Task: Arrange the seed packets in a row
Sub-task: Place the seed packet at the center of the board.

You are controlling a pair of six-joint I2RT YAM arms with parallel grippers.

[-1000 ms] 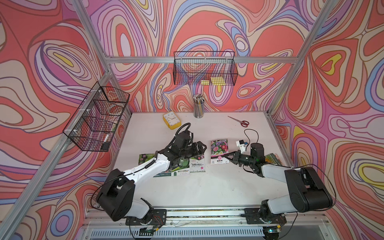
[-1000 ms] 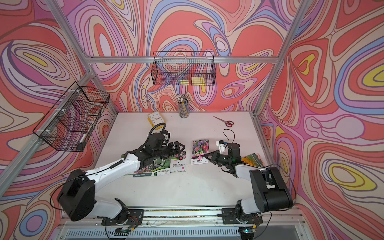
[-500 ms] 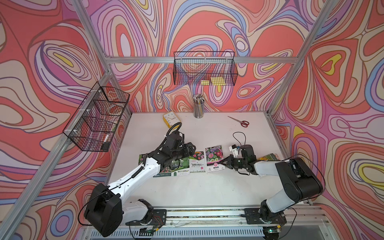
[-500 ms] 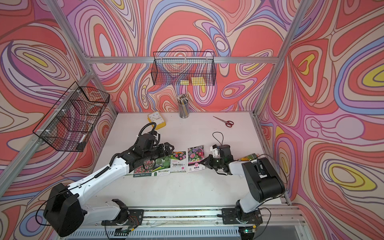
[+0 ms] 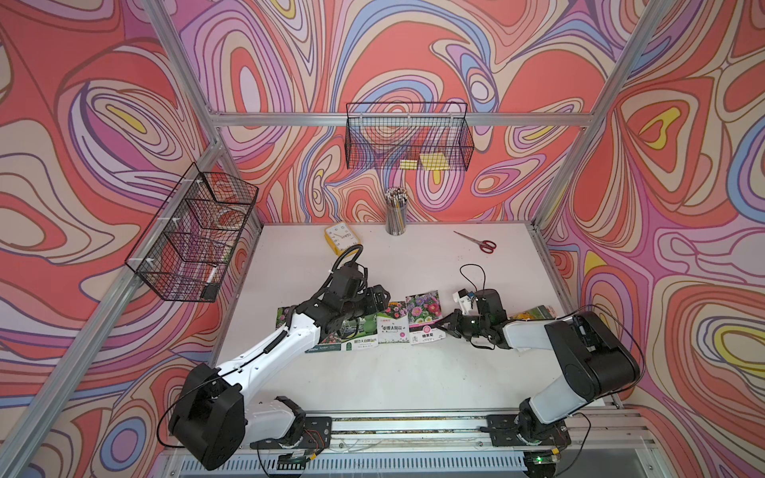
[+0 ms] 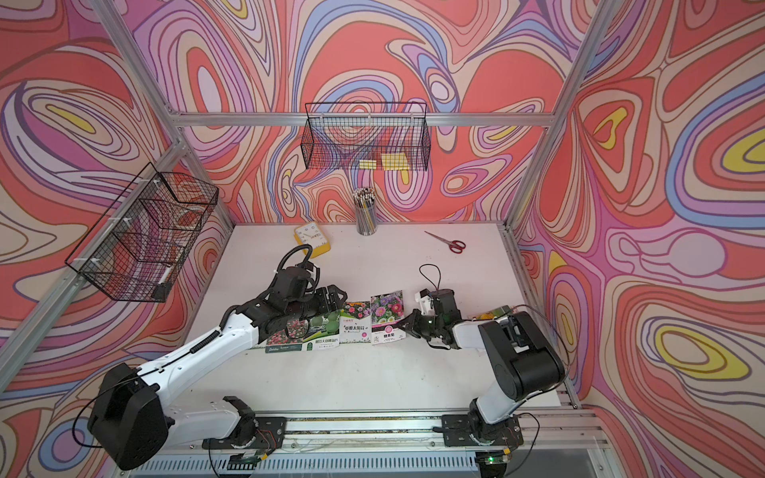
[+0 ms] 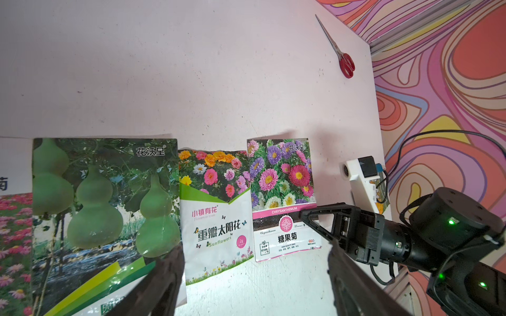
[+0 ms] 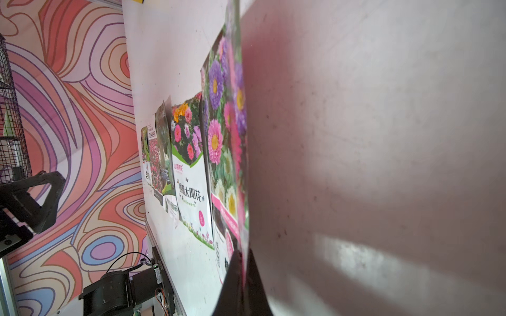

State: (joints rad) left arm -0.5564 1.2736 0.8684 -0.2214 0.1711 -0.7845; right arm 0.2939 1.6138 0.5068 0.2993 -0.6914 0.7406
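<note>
Several seed packets lie side by side on the white table (image 5: pixel 372 372). From the left they are a green-topped packet mostly hidden by my left arm, a pink-flower packet (image 5: pixel 285 320), a gourd packet (image 5: pixel 362 327) (image 7: pixel 104 205), a sunflower packet (image 5: pixel 393 323) (image 7: pixel 216 216) and a chrysanthemum packet (image 5: pixel 424 310) (image 7: pixel 282 186) (image 8: pixel 221 123). My right gripper (image 5: pixel 445 327) (image 6: pixel 407 323) (image 8: pixel 241 257) is shut on the chrysanthemum packet's right edge, near its label band. My left gripper (image 5: pixel 374 298) (image 6: pixel 331 296) (image 7: pixel 254 284) hangs open above the gourd and sunflower packets, holding nothing. Another packet (image 5: pixel 534 313) lies behind my right arm.
At the back of the table are a yellow clock (image 5: pixel 341 240), a cup of pencils (image 5: pixel 396 215) and red-handled scissors (image 5: pixel 476 241). A wire basket (image 5: pixel 407 136) with yellow pads hangs on the back wall. Another wire basket (image 5: pixel 194 236) hangs on the left wall.
My right gripper has drawn the chrysanthemum packet left and nearer, up against the sunflower packet. My left gripper has shifted left, still open.
</note>
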